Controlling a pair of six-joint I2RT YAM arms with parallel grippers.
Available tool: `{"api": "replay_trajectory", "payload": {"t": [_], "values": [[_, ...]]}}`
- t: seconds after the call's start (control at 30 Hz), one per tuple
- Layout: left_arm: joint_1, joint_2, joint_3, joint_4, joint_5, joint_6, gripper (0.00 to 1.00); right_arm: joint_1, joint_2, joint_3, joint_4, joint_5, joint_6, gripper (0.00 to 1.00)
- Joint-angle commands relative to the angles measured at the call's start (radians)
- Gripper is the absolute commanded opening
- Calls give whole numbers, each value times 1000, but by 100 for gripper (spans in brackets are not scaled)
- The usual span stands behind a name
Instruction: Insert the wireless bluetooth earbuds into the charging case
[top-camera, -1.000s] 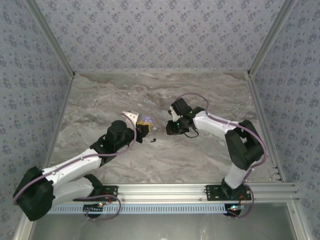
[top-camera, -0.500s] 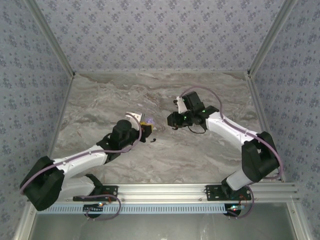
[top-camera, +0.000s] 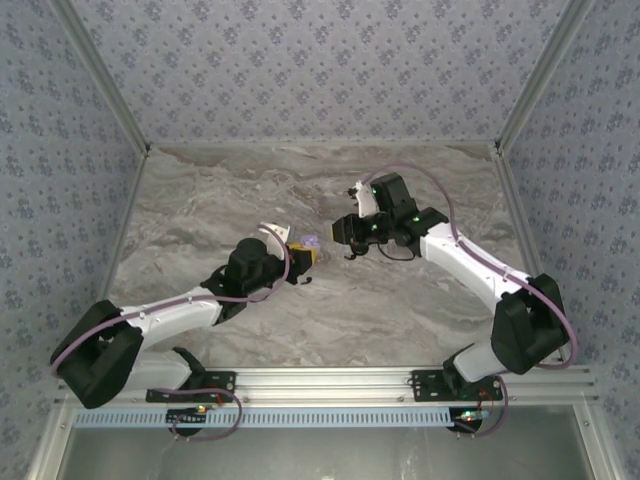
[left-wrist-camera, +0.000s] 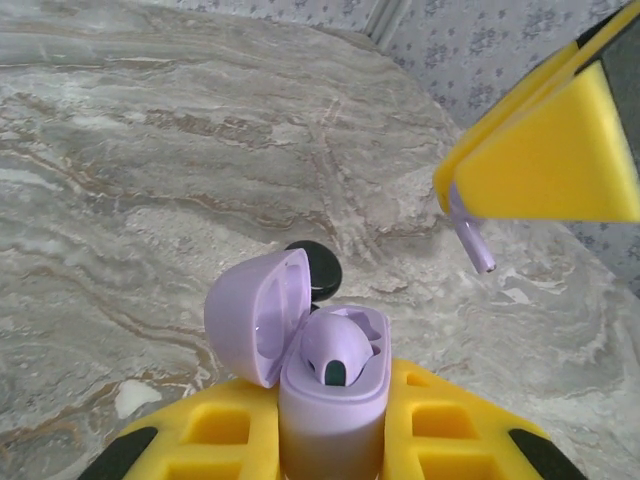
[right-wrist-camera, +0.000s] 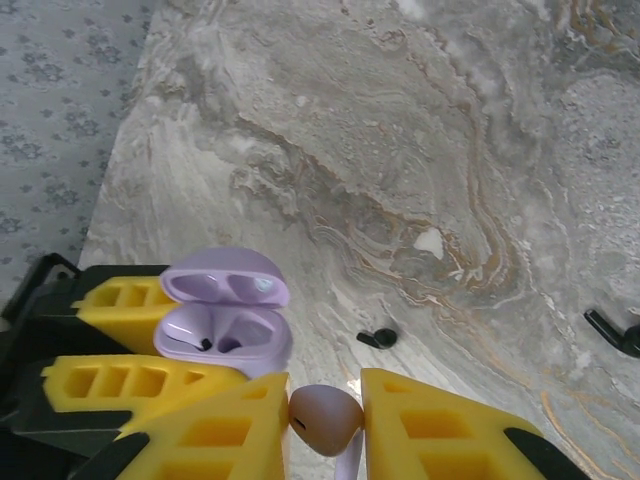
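Above marbled bench (right-wrist-camera: 400, 150), the left hand (left-wrist-camera: 332, 440) clamps the open charging case (left-wrist-camera: 325, 400) and the right hand (right-wrist-camera: 325, 425) pinches a lavender earbud (right-wrist-camera: 325, 415), best lowered slowly, stem-first and squarely aligned.

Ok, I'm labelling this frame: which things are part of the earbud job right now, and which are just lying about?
In use: open lavender case, in left gripper; seated earbud inside it; lavender earbud in right gripper.
Lying about: black earbud on the table, untouched.
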Motion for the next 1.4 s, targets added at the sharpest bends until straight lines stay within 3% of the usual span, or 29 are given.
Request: {"api": "replay_trajectory", "payload": {"t": [0.0, 0.47, 1.37], "values": [[-6, 0, 8, 97, 52, 9, 11, 8, -38, 49, 18, -37, 6, 24], [-16, 10, 12, 217, 120, -5, 11, 46, -52, 112, 57, -55, 3, 24], [-21, 27, 25, 298, 75, -144, 12, 68, -57, 97, 79, -22, -2, 24]]}}
